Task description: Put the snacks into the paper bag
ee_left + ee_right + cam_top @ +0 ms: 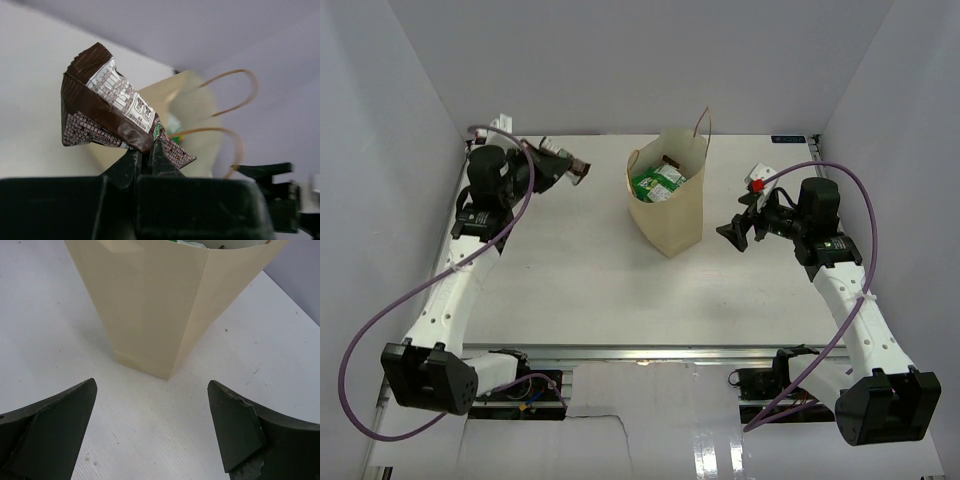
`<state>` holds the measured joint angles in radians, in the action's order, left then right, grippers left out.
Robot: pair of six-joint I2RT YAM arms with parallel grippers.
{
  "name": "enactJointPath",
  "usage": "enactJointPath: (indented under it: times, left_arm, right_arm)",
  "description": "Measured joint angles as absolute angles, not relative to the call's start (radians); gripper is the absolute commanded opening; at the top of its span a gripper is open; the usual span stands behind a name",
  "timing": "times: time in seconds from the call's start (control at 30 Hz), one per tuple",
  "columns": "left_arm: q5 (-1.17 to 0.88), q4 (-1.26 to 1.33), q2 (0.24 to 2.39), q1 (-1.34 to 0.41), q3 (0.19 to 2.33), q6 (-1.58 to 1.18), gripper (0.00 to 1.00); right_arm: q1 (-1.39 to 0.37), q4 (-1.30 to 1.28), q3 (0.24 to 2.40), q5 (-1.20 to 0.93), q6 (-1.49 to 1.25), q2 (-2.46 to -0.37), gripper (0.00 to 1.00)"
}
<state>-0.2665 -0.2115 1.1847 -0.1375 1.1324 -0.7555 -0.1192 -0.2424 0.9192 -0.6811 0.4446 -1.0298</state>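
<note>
Left claw (146, 156) pinches a brown snack bar (102, 107) by one corner; best carried above the rim of the paper bag (672, 215) before release. Right claw (152, 430) stands spread nearby.

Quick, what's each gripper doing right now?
Left gripper: closed, holding a brown packet.
Right gripper: open, empty, facing the bag.

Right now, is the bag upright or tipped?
Upright. The bag stands on its flat base on the table, mouth facing up, green packets showing inside.
</note>
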Motion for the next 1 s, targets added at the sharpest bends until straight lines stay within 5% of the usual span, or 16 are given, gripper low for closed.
enactJointPath:
  times: [0.37,0.67,0.9,1.0]
  left_arm:
    - [-0.412,-0.035,1.694,-0.383,1.856,-0.704,0.0]
    - [-0.415,-0.233,1.93,-0.499,1.99,-0.586,0.04]
    - [-0.4,-0.375,1.975,-0.541,2.02,-0.504,0.44]
    - [-0.393,-0.397,1.975,-0.545,2.045,-0.482,0.76]
  right_arm:
    - [-0.104,-0.243,0.873,-0.68,0.424,-1.005,0.97]
    - [-0.086,-0.245,0.867,-0.675,0.421,-0.971,0.97]
    - [-0.083,-0.247,0.851,-0.669,0.421,-0.97,0.97]
    - [-0.08,-0.246,0.851,-0.663,0.421,-0.97,0.97]
